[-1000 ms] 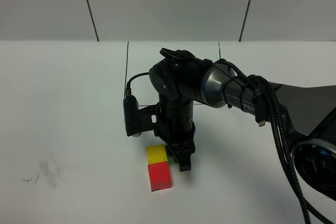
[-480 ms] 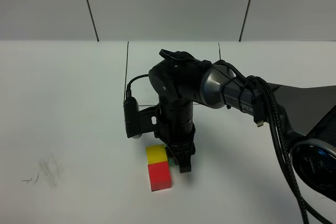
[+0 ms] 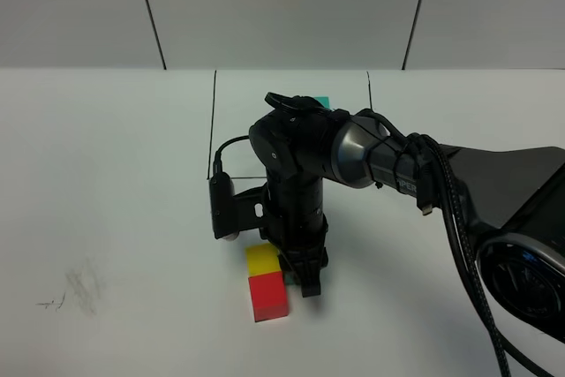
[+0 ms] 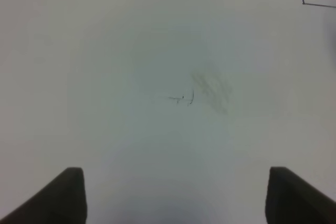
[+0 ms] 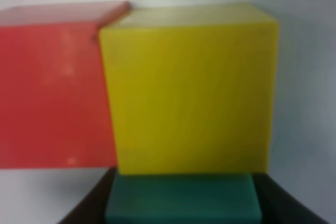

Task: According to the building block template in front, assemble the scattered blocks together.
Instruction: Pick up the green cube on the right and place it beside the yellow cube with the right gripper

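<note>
Teal block (image 5: 182, 199) sits clamped in the right end effector (image 3: 298, 273) at lower centre, now pressed against the yellow block (image 3: 262, 259) beside the red block (image 3: 267, 296), nearly completing the L; left end effector (image 4: 173, 195) gapes apart.

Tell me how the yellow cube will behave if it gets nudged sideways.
The yellow cube sits flat on the table with square faces, so it will probably slide, not roll or tip. Its crisp edges suggest it is stiff. It touches the red cube and the teal cube, so a nudge likely shifts them too.
</note>
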Robot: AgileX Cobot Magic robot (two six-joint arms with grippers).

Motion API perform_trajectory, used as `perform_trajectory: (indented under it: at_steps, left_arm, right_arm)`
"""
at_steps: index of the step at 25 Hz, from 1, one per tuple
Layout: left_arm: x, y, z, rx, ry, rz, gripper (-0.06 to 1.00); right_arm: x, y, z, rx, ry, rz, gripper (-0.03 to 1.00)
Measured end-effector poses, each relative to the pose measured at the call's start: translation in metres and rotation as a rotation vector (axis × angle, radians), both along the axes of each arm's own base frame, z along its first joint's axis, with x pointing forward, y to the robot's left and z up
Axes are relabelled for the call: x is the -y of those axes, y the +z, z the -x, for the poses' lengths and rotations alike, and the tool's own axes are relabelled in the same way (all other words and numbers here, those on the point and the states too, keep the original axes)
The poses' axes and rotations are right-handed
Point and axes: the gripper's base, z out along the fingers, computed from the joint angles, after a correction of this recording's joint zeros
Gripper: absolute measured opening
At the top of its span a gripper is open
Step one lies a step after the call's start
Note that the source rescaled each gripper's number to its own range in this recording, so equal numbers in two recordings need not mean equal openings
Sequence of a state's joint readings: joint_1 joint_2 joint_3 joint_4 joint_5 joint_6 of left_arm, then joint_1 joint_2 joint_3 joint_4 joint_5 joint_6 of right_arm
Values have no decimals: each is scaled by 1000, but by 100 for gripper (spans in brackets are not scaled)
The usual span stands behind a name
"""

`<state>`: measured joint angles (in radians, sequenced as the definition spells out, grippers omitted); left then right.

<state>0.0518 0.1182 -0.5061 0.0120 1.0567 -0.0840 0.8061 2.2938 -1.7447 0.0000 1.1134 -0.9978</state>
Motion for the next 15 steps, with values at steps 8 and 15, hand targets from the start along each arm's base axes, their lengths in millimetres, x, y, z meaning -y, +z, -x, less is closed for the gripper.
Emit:
perform_trajectory:
  at_steps: [8,15]
  left_arm:
    - [0,0,0,0,0,0,100]
    - [0,0,0,0,0,0,100]
  right_arm:
    - [-1,-7,-1,1,0,-1,50]
    - [-1,-7,-1,4,-2,-4,50]
